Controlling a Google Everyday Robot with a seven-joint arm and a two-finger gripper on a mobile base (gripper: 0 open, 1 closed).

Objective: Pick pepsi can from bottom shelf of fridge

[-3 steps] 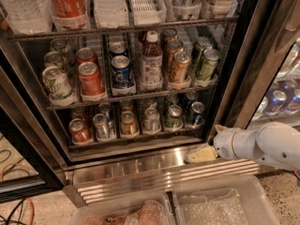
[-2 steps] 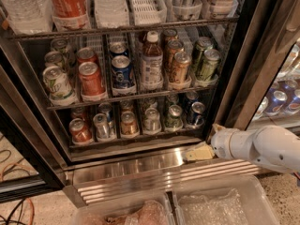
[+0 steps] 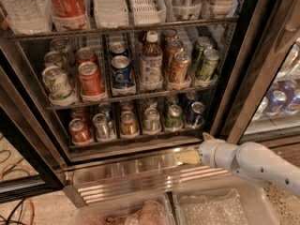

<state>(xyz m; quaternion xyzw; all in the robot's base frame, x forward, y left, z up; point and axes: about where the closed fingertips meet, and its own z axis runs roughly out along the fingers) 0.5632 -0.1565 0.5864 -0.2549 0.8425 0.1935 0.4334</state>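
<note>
The gripper (image 3: 192,147) was seen low at the right, in front of the ribbed steel base (image 3: 131,175) of the fridge (image 3: 234,78), just under the bottom shelf (image 3: 140,138). Its tan fingers (image 3: 187,157) were spread apart & nothing was held betw. them. One finger was pointed left along the base, the other up toward the shelf. The pepsi can (image 3: 195,115) was found above the fingers, a bit left of the upper one. It was stood upright at the front of the rightmost lane of the bottom shelf, and was not touched. A second dark blue can (image 3: 190,98) was stood behind it. A green-and-silver can (image 3: 173,117) was placed in the next lane, above the fingers too. On the rack above, up & left of the fingers, a bottle (image 3: 151,62) & a brighter blue can (image 3: 122,71) were stood. Below the fingers, clear bins (image 3: 220,205) were seen.
</note>
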